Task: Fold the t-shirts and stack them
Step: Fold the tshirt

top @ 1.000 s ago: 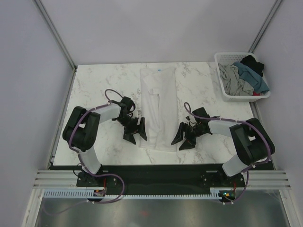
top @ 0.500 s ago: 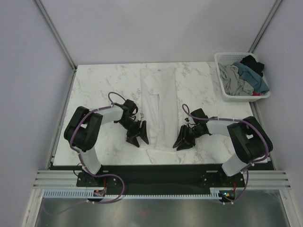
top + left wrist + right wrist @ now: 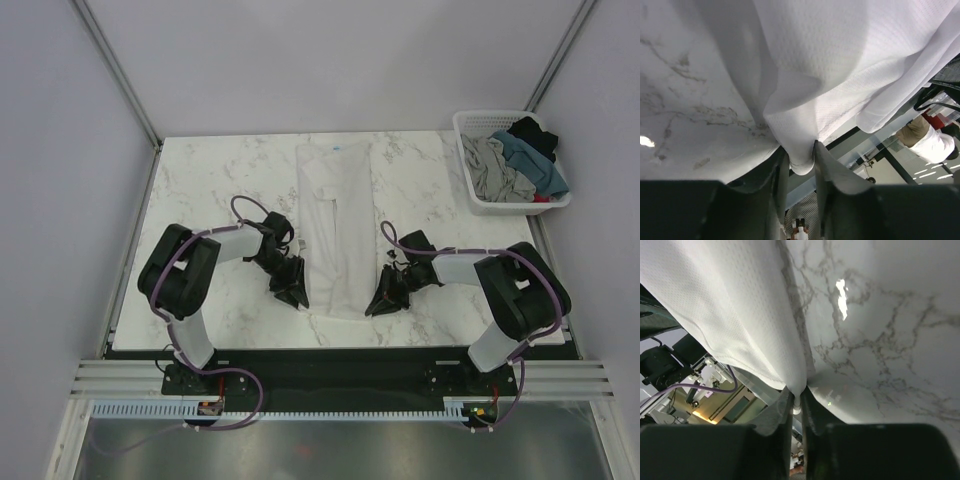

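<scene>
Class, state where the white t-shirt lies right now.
In the top view, the white t-shirt lies as a long strip down the middle of the table; the left end effector and right end effector pinch its near corners.

Reaching low, left hand (image 3: 294, 292) and right hand (image 3: 381, 298) each pinch (tightly) the white t-shirt (image 3: 335, 215).

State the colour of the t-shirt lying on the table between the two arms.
Plain white t-shirt, no print visible; clearest in the left wrist view.
</scene>
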Robot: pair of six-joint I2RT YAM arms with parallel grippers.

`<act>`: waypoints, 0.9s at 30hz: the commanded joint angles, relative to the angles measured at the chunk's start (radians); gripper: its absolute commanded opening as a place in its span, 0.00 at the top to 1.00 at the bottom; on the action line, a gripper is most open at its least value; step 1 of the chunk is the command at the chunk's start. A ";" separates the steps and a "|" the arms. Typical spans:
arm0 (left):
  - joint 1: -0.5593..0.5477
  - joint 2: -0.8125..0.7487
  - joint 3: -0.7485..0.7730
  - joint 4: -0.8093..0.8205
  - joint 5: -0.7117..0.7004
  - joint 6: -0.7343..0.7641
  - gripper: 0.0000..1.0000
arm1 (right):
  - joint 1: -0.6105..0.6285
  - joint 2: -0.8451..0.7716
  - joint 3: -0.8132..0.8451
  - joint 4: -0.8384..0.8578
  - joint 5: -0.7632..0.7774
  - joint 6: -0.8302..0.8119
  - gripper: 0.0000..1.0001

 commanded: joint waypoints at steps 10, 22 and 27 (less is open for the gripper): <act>-0.005 -0.109 0.015 0.001 -0.029 0.013 0.98 | -0.027 -0.104 0.129 -0.023 0.051 -0.086 1.00; 0.065 -0.204 0.286 -0.130 -0.083 0.160 0.98 | -0.154 -0.104 0.402 -0.104 0.121 -0.195 1.00; 0.118 -0.022 0.458 -0.130 -0.098 0.180 0.98 | -0.182 0.068 0.615 -0.057 0.141 -0.224 1.00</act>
